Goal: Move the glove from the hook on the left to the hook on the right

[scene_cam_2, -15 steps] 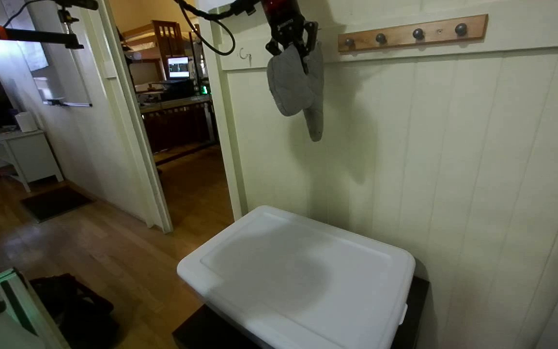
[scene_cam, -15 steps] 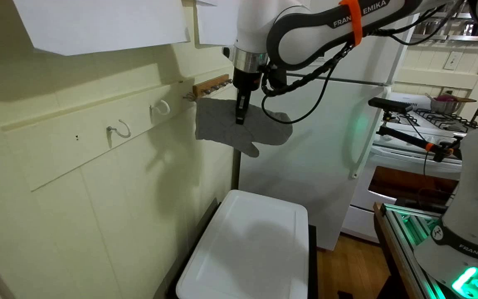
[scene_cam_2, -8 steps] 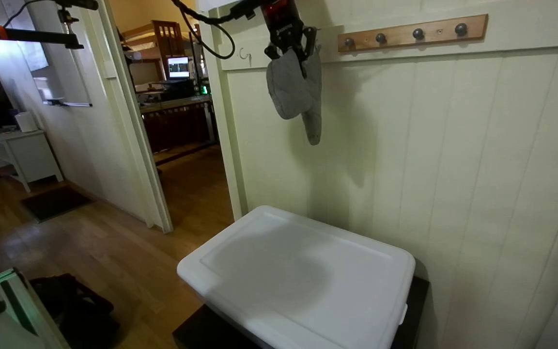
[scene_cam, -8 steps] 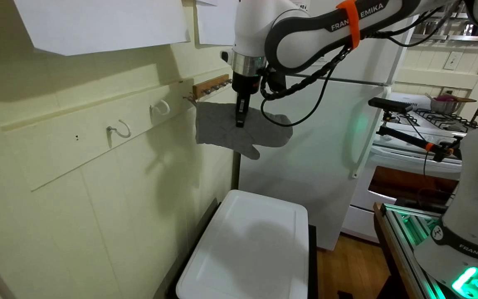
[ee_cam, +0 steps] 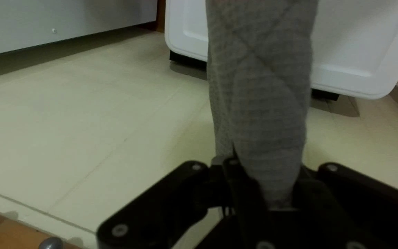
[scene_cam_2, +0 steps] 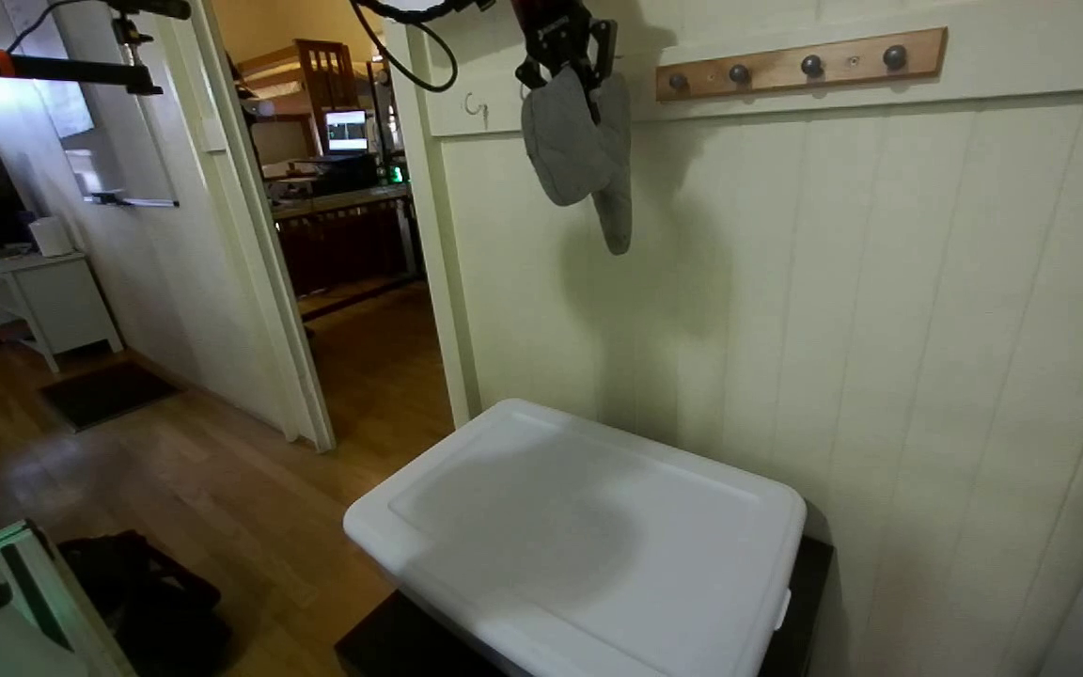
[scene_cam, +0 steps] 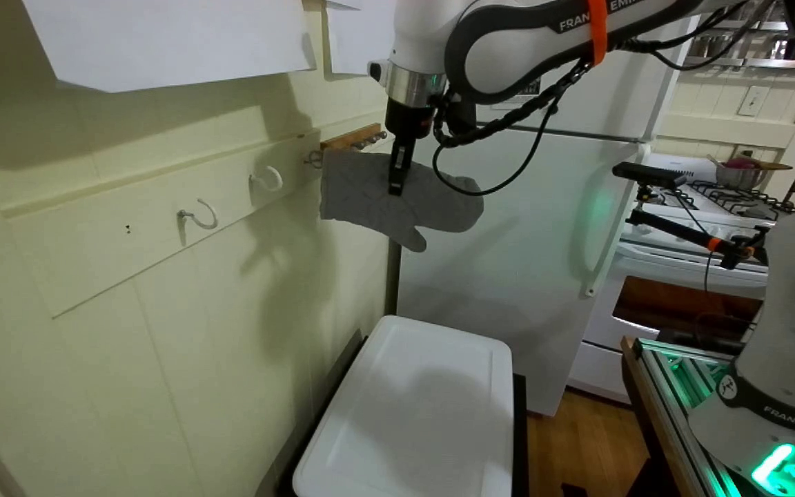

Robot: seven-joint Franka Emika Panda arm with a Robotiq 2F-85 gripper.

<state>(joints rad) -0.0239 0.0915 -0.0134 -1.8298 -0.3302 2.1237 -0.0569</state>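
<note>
The grey glove, an oven mitt (scene_cam: pixel 370 197), hangs in the air beside the wall, its cuff toward the wall and its thumb pointing down. It also shows in an exterior view (scene_cam_2: pixel 565 141) and in the wrist view (ee_cam: pixel 271 86). My gripper (scene_cam: pixel 395 188) points down and is shut on the mitt's upper edge, fabric pinched between the fingers (ee_cam: pixel 266 176). A small loop (scene_cam: pixel 313 159) shows at the cuff. A white hook (scene_cam: pixel 268 179) and a silver hook (scene_cam: pixel 197 215) are on the wall board. A wooden rack with dark knobs (scene_cam_2: pixel 800 64) is on the same wall; the mitt partly overlaps it (scene_cam: pixel 346 140).
A white lidded bin (scene_cam: pixel 411 414) stands below the mitt, also seen in an exterior view (scene_cam_2: pixel 588 527). A white fridge (scene_cam: pixel 501 276) stands beyond the mitt. White paper sheets (scene_cam: pixel 170 41) hang above the hooks. A doorway (scene_cam_2: pixel 335 235) opens beside the board.
The gripper and mitt dipped slightly half a second ago and are now higher than in both earlier moments. The mitt stays held. The hooks, rack and bin have not moved.
</note>
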